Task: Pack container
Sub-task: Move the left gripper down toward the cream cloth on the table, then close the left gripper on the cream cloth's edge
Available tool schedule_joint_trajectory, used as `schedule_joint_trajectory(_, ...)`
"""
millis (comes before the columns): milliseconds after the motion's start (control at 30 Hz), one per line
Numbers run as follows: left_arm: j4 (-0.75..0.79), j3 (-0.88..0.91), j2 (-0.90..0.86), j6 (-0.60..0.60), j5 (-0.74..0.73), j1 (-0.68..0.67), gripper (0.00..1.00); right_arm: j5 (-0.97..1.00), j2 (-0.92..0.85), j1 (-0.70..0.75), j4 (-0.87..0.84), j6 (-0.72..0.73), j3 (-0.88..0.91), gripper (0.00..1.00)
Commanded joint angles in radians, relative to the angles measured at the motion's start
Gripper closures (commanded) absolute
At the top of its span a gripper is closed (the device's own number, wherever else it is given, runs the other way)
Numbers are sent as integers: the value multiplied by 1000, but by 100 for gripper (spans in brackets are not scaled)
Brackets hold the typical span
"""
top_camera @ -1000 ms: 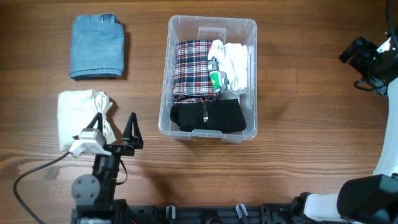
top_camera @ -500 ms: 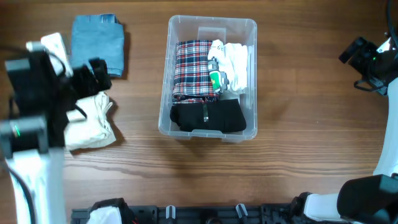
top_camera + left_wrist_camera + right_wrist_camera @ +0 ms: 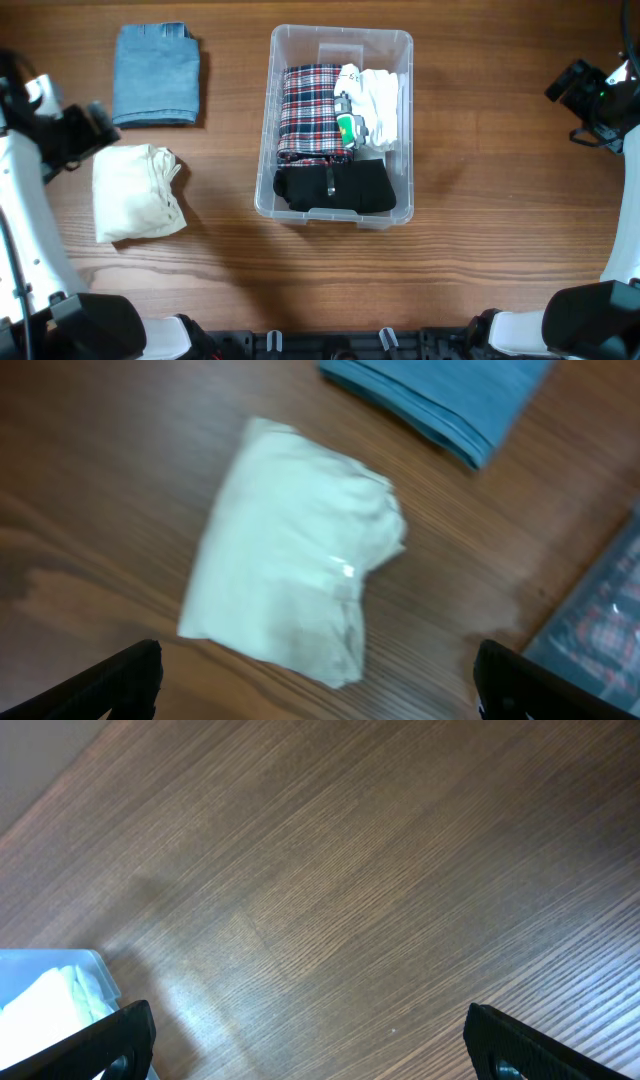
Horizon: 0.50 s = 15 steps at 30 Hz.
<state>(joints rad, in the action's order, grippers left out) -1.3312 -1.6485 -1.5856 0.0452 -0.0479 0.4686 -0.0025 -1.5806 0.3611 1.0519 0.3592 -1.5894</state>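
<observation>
The clear plastic container [image 3: 266,150] stands at the table's middle. It holds a folded plaid cloth [image 3: 308,110], a white cloth [image 3: 380,100] and a black garment [image 3: 335,188]. Left of it, outside, lie a folded blue cloth [image 3: 155,75] and a crumpled cream cloth [image 3: 135,192]. My left gripper [image 3: 88,128] hangs open above the table, just left of and above the cream cloth [image 3: 295,585]; nothing is between its fingers [image 3: 125,680]. My right gripper [image 3: 580,95] is open and empty at the far right edge, well away from the container [image 3: 90,965].
In the left wrist view the blue cloth [image 3: 440,395] lies beyond the cream one, and a container corner [image 3: 600,620] shows at the right. Bare wood spans between the container and the right gripper [image 3: 312,1038].
My left arm has swung from the cream cloth's right side up and to the left, past the cloth, to the left edge. The right arm and the cloths have not moved.
</observation>
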Motion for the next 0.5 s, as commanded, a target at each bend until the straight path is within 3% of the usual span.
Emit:
schedule_joint_trajectory(0,10,9,8,-15,22,109,0,3,-9,-1,0,8,-12,0)
schedule_joint_trajectory(167,29,21,-8,-17,-18,198,0,3,-9,-1,0,8,-12,0)
schedule_joint_trajectory(367,201,167,-20,-95,-39,225,0,3,-9,0,-1,8,-12,0)
schedule_joint_trajectory(467,256,232,-39,-216,-151,255,0,3,-9,-1,0,8,-12,0)
